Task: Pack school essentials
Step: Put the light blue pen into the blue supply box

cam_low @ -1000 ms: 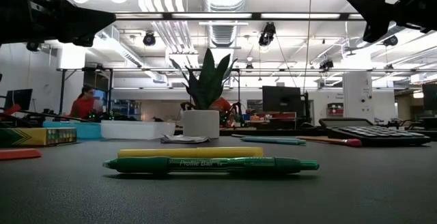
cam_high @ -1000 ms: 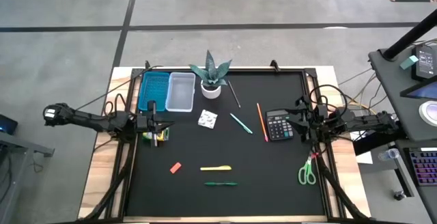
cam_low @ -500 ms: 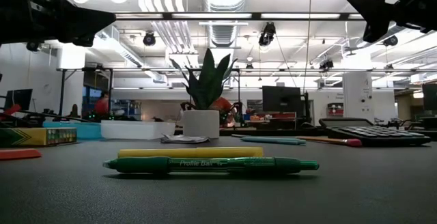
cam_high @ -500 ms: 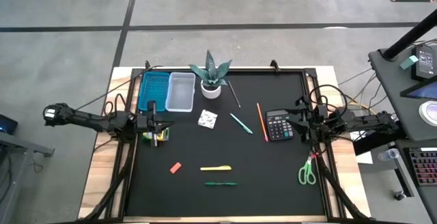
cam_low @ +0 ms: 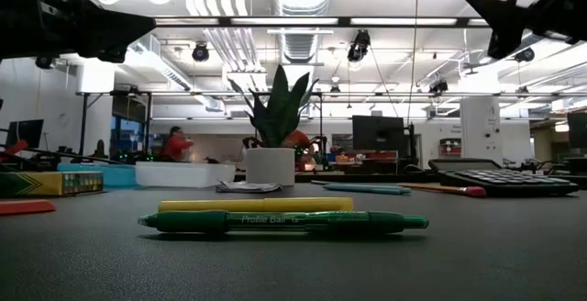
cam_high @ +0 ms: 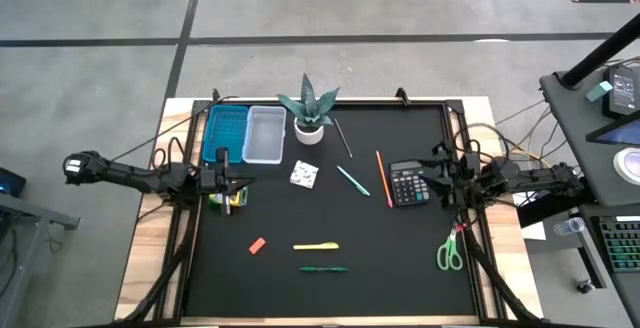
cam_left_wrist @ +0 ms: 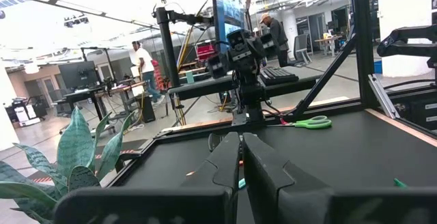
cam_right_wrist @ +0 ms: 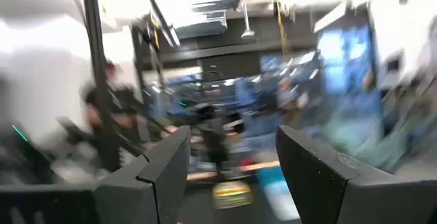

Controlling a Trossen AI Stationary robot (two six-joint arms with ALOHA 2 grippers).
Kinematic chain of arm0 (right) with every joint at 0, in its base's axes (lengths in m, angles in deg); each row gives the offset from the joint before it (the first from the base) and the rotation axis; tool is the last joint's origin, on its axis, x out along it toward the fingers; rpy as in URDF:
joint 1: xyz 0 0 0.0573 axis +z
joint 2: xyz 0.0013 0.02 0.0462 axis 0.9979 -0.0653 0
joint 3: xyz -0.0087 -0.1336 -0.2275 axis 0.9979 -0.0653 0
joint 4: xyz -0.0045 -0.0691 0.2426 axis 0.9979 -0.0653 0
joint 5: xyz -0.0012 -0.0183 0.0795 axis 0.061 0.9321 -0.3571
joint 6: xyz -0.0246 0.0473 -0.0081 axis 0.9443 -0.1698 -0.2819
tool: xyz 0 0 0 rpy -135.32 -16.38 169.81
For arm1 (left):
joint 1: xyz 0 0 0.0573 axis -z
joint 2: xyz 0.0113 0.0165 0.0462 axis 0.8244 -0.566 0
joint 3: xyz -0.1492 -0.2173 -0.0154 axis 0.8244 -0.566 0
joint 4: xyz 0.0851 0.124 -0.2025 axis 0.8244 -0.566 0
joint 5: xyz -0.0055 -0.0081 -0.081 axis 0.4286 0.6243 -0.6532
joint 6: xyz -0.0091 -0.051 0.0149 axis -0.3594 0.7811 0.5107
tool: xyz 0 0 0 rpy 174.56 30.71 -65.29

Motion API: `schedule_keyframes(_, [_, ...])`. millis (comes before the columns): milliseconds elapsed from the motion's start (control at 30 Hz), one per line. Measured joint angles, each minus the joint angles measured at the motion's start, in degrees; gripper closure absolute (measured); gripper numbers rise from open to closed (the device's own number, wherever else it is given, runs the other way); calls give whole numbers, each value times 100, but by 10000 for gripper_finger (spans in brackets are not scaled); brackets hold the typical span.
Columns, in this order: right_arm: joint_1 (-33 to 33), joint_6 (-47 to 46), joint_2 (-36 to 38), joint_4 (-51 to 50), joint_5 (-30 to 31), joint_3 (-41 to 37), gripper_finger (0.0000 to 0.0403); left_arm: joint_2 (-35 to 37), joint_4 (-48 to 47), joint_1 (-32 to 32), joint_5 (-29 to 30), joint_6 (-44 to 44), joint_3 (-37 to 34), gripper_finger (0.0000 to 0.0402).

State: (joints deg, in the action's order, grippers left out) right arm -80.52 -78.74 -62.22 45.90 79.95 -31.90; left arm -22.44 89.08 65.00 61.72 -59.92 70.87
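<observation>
On the black mat lie a yellow pen (cam_high: 316, 246), a green pen (cam_high: 323, 268), a red eraser (cam_high: 257, 245), green-handled scissors (cam_high: 450, 253), a teal pen (cam_high: 352, 180), an orange pencil (cam_high: 383, 176) and a white patterned packet (cam_high: 304, 174). The yellow crayon box (cam_high: 228, 201) lies partly under my left gripper (cam_high: 240, 181), which hovers shut at the table's left edge. My right gripper (cam_high: 432, 178) hovers open above the calculator (cam_high: 408, 182) at the right edge. In the low view both pens (cam_low: 284, 220) lie nearest the camera.
A spiky plant in a white pot (cam_high: 310, 118) stands at the far middle, with a teal tray (cam_high: 225, 133) and a clear bin (cam_high: 264, 133) to its left. A black pen (cam_high: 342, 136) lies beside the pot. People show in the room beyond the table.
My right gripper has shifted slightly; its outline in the low view sits a little differently. The things on the mat have stayed put. A person in the background has walked across the room.
</observation>
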Motion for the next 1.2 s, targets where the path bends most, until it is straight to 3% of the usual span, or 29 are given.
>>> schedule_keyframes(100, [-2, -1227, 2, 8, 1, 1, 197, 0, 0, -1, -1, 0, 0, 398])
schedule_keyframes(233, [-2, -1812, 2, 6, 2, -1, 197, 0, 0, 0, 0, 0, 0, 398])
schedule_keyframes(600, [-11, -747, 2, 15, 11, 1, 197, 0, 1, -1, -2, 1, 0, 398])
schedule_keyframes(933, [-11, -774, 0, 12, 7, -1, 197, 0, 54, 0, 0, 8, 0, 398])
schedule_keyframes(1000, [-11, -790, 2, 10, 7, 1, 197, 0, 373, -2, -12, 323, 0, 398])
schedule_keyframes(1133, [-13, -790, 0, 21, 235, 1, 197, 0, 1078, 2, -172, 2291, 0, 398])
schedule_keyframes(1200, [-14, -792, 1, 20, 579, -1, 197, 0, 1461, 1, -177, 2399, 0, 398])
